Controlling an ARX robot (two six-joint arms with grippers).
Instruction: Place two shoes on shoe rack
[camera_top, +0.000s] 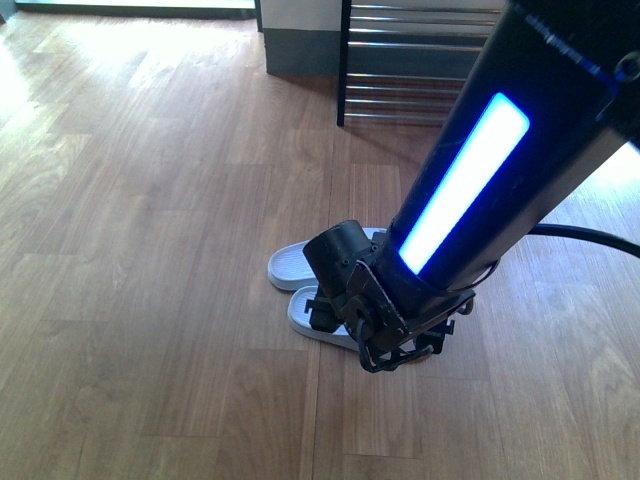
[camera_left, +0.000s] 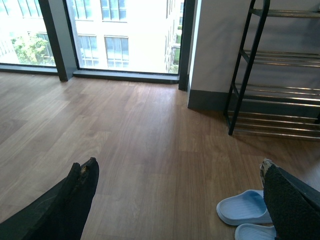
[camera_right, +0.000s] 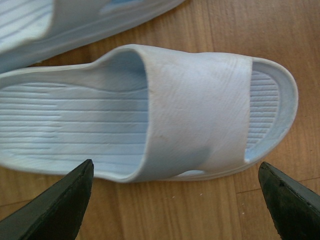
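Observation:
Two pale blue slide sandals lie side by side on the wood floor: the far one (camera_top: 292, 263) and the near one (camera_top: 305, 316). My right gripper (camera_top: 335, 318) hangs low right over the near sandal (camera_right: 165, 120), open, its two dark fingertips (camera_right: 70, 200) spread wider than the strap, nothing between them. A strip of the far sandal (camera_right: 75, 25) shows beside it. My left gripper (camera_left: 177, 172) is open over bare floor, with both sandals (camera_left: 245, 207) well beyond one finger. The shoe rack (camera_left: 280, 90), black frame with chrome bars, stands against the wall (camera_top: 420, 60).
A large window (camera_left: 115, 35) with dark frames reaches the floor left of the rack. A grey skirting and white wall (camera_left: 215, 60) sit behind the rack. A black cable (camera_top: 590, 238) trails from my right arm. Wood floor (camera_top: 150, 250) spreads to the left.

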